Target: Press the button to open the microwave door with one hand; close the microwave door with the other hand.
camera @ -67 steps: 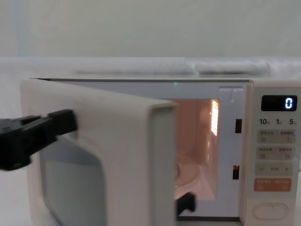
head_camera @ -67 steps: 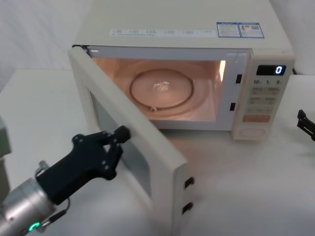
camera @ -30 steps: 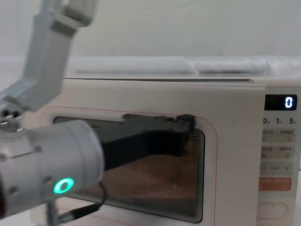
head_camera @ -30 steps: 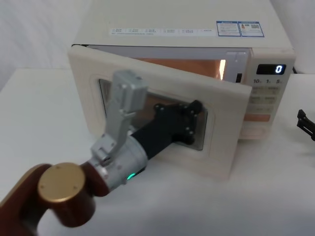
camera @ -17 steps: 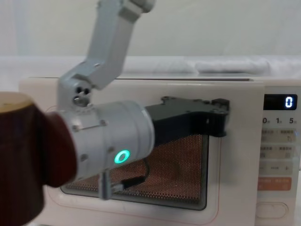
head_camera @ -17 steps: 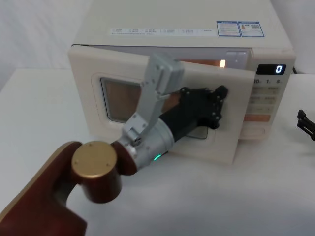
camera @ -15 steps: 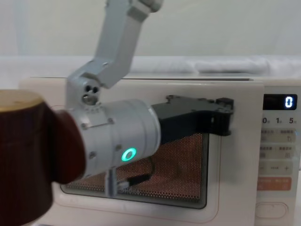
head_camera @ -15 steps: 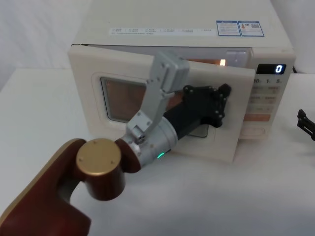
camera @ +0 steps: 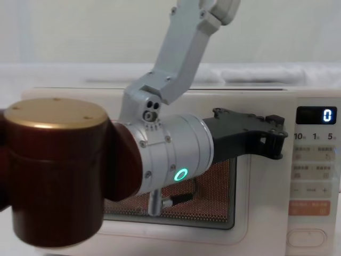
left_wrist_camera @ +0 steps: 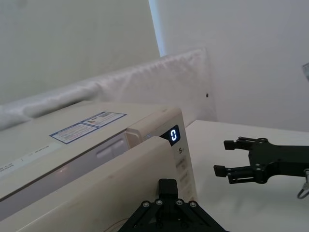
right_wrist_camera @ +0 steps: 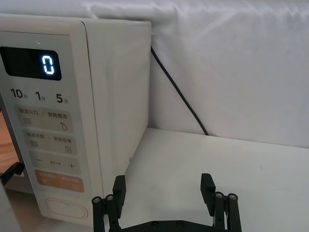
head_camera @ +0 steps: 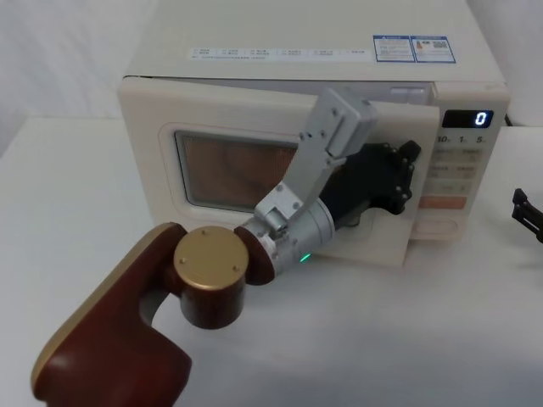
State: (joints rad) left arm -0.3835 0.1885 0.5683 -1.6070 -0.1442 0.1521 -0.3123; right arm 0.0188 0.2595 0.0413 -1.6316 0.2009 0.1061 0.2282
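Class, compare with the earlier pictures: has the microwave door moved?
Yes. The microwave door has swung from wide open to nearly shut against the control panel, pushed by the left tool.

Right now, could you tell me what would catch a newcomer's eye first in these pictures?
The left gripper stands out first, pressed against the right part of the microwave door, which is nearly shut with a gap at its free edge. Its silver arm with a green ring light looms large in the chest view. The right gripper waits, open, above the table right of the microwave.
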